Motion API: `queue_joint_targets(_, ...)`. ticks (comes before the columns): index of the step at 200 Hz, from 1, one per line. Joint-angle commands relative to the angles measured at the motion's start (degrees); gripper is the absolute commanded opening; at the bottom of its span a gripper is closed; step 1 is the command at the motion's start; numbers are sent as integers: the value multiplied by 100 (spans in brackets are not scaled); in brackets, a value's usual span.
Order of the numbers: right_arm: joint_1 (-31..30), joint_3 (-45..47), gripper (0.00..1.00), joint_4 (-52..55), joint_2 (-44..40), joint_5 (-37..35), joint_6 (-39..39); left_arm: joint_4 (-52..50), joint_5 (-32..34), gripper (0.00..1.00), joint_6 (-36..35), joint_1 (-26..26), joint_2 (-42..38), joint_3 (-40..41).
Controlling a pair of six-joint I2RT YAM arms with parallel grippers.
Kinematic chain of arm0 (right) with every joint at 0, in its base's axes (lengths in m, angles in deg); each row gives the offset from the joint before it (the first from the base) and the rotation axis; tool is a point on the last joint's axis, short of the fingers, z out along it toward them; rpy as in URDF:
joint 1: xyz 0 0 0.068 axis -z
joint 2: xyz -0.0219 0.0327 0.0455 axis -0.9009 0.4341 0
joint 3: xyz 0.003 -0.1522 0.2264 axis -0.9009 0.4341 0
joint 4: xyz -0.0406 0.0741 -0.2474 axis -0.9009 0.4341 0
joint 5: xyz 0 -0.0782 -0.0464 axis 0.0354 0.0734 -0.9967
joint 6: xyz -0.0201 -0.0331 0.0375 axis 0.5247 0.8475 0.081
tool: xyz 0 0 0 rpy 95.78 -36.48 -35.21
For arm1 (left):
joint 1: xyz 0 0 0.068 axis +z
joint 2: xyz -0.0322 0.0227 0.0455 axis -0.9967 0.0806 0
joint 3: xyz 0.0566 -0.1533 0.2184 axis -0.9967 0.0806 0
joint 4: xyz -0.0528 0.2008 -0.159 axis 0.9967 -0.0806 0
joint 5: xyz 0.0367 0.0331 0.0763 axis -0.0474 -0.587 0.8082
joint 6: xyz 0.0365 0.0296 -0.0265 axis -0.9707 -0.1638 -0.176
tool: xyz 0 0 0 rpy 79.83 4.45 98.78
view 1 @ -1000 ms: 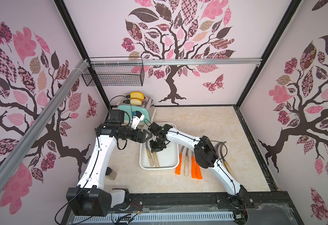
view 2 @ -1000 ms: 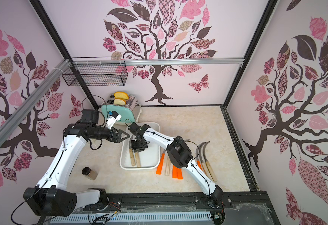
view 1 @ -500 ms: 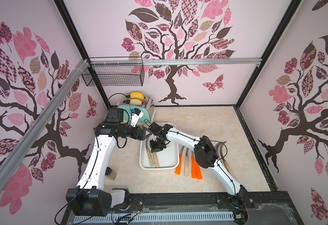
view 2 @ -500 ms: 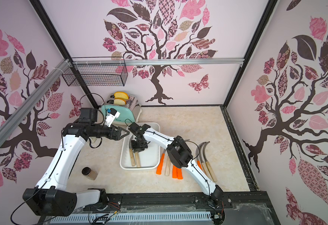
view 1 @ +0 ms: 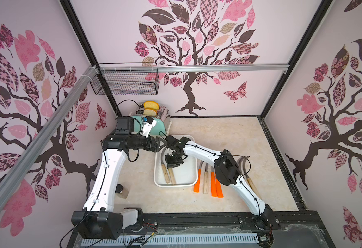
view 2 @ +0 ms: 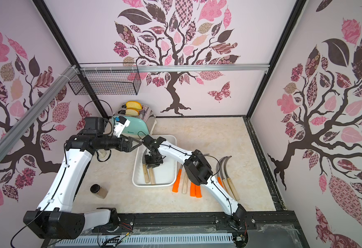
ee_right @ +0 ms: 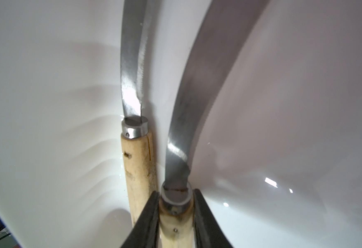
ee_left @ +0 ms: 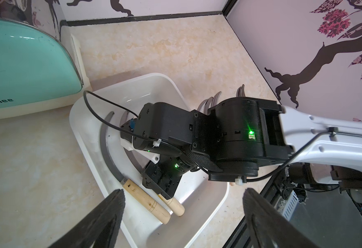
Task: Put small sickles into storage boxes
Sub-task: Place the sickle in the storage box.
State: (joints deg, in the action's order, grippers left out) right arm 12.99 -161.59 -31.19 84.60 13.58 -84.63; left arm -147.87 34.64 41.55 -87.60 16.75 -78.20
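The white storage box (view 1: 175, 185) (view 2: 152, 184) (ee_left: 154, 75) lies mid-table. Two wooden-handled small sickles lie in it side by side. My right gripper (view 1: 171, 167) (view 2: 152, 165) (ee_right: 175, 193) is down in the box, shut on the handle of one sickle (ee_right: 175, 225) (ee_left: 175, 207) just behind the blade collar. The second sickle (ee_right: 139, 163) (ee_left: 145, 199) (view 1: 165, 171) touches it on the side. My left gripper (view 1: 164, 144) (view 2: 138, 143) (ee_left: 184, 192) hangs open and empty above the box's back left corner. Several more sickles, orange-handled (view 1: 197, 182) (view 2: 176, 182) and wooden-handled (view 1: 251, 184) (view 2: 229, 184), lie on the table right of the box.
A mint toaster (view 1: 156, 126) (ee_left: 25, 70) with bread stands just behind the box. A small jar (view 1: 122, 191) sits by the left arm's base. A black wire basket (view 1: 126, 83) hangs on the back wall. My right forearm (view 1: 225, 167) stretches over the loose sickles.
The left gripper has shifted slightly toward the back, still open. The right gripper has stayed low in the box on the same sickle.
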Motion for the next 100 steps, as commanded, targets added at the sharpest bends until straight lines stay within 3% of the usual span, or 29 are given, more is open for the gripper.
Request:
queue_joint_targets(1, -3, -190, 32, 139, 200, 79, 62, 131, -87, 90, 113, 28, -155, -123)
queue_joint_targets(100, 4, -280, 35, 173, 88, 5, 107, 300, -62, 91, 284, 24, -247, -174)
